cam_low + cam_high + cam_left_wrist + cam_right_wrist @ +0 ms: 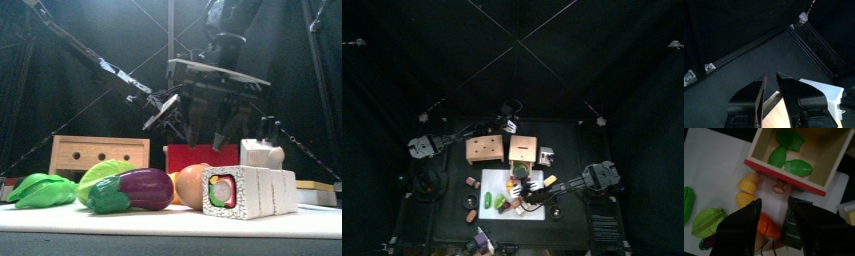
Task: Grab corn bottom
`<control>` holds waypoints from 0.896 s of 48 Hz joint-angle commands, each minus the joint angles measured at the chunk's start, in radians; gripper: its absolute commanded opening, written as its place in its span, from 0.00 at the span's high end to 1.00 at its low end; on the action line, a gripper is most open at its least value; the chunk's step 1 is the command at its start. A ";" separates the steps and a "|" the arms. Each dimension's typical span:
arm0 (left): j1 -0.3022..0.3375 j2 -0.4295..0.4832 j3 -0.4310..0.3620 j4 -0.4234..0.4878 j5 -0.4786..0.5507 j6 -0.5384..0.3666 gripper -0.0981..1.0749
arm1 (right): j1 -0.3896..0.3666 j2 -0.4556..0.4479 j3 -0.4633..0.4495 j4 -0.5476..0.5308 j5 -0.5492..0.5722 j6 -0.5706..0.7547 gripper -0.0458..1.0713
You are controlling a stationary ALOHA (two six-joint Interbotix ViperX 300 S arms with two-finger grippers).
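The corn is yellow and lies on the white board beside the red box, with a second yellow piece just below it. My right gripper is open and empty above the board, with the corn next to one of its jaws and an orange piece between the jaws. It also shows in the top view and in the front view, hanging over the food. My left gripper is open and empty, and moves in the air just behind the wooden box at the back.
A red box holds green leaves. Green vegetables lie on the board. In the front view a green leaf, an eggplant and a sushi roll stand in a row.
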 commanded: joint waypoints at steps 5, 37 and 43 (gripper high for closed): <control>-0.003 -0.109 0.025 0.066 -0.012 0.005 0.34 | 0.029 -0.080 -0.023 -0.018 0.032 -0.005 0.22; -0.339 -0.528 0.546 0.477 -0.052 0.006 0.32 | 0.077 -0.295 0.156 -0.038 0.058 0.006 0.22; -0.411 -0.581 0.655 0.488 -0.052 0.008 0.32 | 0.081 -0.321 0.178 -0.040 0.058 0.006 0.22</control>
